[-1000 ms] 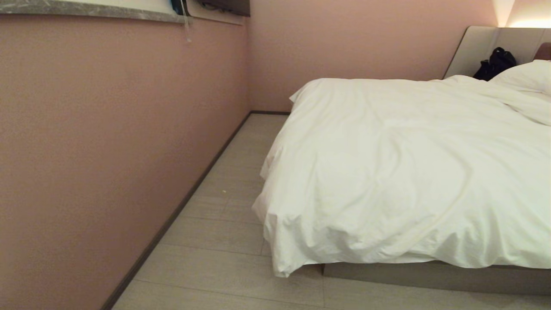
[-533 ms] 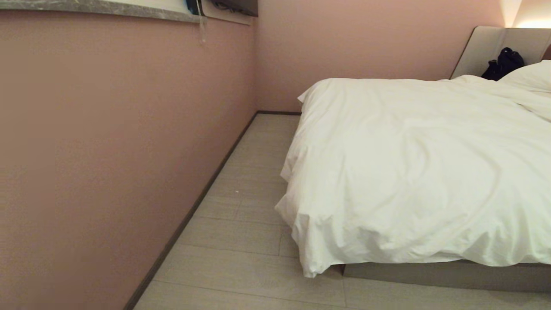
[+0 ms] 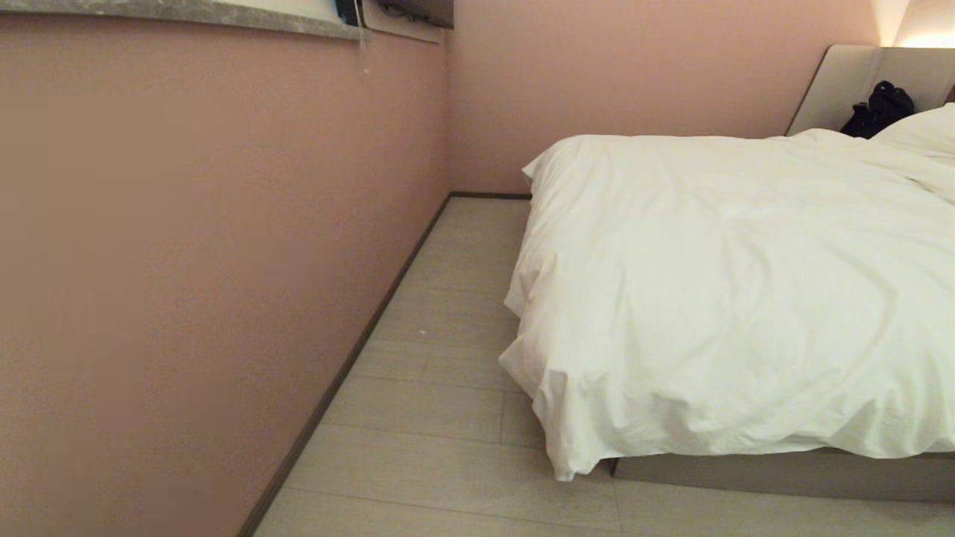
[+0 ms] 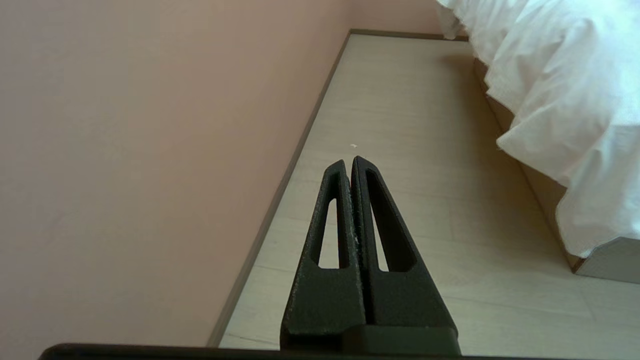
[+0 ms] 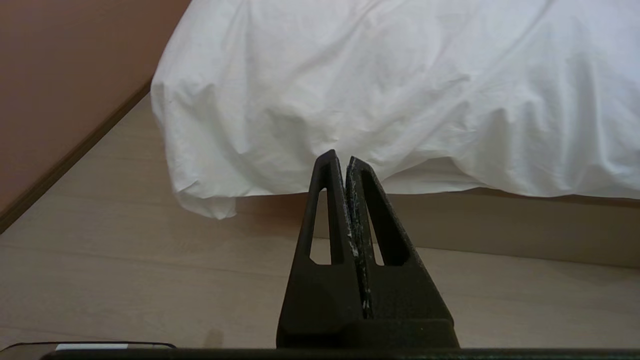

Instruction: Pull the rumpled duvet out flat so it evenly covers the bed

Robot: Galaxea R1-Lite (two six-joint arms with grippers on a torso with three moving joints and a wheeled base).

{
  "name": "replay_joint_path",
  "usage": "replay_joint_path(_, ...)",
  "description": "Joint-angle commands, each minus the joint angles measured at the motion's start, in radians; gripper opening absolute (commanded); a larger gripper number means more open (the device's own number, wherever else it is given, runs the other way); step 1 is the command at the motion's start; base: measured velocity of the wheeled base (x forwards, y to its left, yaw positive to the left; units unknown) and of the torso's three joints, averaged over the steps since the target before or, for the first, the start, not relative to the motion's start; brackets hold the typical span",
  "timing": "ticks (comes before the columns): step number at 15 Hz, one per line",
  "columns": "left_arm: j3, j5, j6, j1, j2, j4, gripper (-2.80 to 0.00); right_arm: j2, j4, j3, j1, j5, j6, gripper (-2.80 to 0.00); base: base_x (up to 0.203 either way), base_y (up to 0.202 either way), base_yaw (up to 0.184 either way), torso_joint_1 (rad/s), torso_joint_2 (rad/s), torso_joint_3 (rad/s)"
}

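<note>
Left gripper (image 4: 348,162) closed and empty above floor (image 3: 448,418), right gripper (image 5: 341,159) closed and empty near duvet (image 3: 731,283) corner hanging over bed (image 3: 783,473)

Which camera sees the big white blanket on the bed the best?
The head view. It shows the duvet spread over most of the bed, from its hanging corner up to the pillow. The right wrist view shows only the foot end draping over the base; the left wrist view catches just the side edge.
</note>
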Motion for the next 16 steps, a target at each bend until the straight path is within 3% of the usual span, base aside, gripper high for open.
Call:
replay_joint_path(1,0.000,0.000,0.000,-0.001,0.000,-0.001,-2.80,0.000,0.000,0.000,-0.001,0.001,0.000,-2.80,0.000,0.000,0.000,0.000,0.00,0.000)
replay_joint_path(16,0.000,-0.001,-0.001,-0.001,0.000,-0.001,-2.80,0.000,0.000,0.000,-0.001,0.000,0.000,-2.80,0.000,0.000,0.000,0.000,0.00,0.000)
